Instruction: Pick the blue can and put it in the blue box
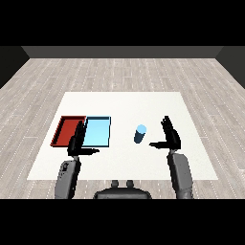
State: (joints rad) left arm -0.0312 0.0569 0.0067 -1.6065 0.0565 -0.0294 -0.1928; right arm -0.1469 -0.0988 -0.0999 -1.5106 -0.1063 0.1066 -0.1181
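Beside the right hand (170,136), blue can (140,134) stands upright.

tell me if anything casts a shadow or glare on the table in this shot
Head view: lighting is flat and even; no glare on the white table. The blue can casts no clear shadow; neither do the right hand, the left hand, the red tray or the light blue tray.
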